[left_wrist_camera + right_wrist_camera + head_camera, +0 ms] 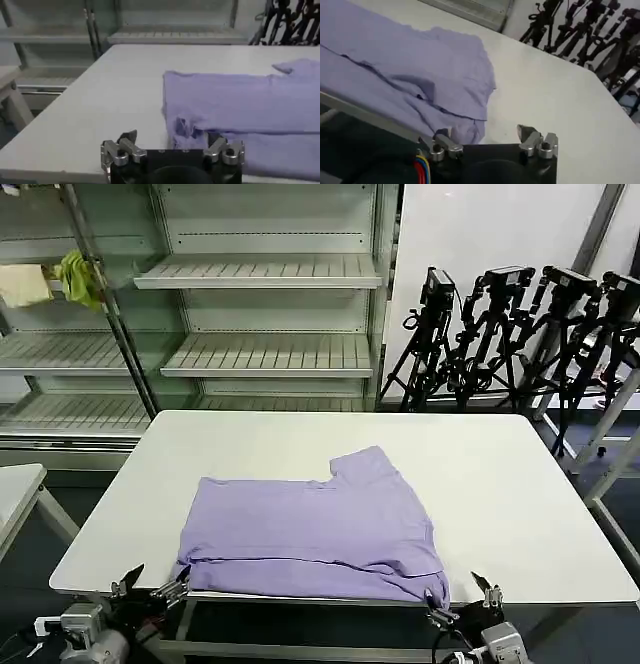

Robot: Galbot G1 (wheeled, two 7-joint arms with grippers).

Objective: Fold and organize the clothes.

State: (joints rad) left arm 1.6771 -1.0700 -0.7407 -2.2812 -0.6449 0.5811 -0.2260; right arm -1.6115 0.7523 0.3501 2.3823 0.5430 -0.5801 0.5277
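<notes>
The lavender T-shirt [310, 529] lay part-folded at the white table's [500, 484] near edge. Soft, light and limp, it seemed best pinched at its near corners. Left gripper [150, 584] and right gripper [463, 602] were moving there, jaws spread, holding nothing.

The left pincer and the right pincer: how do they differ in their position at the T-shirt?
The left pincer is at the near-left corner of the T-shirt; the right pincer is at its near-right corner.
In its wrist view, one left finger overlaps the hem; the right pincer has one finger at the hanging corner.
Both are open, low at the table's near edge.
</notes>
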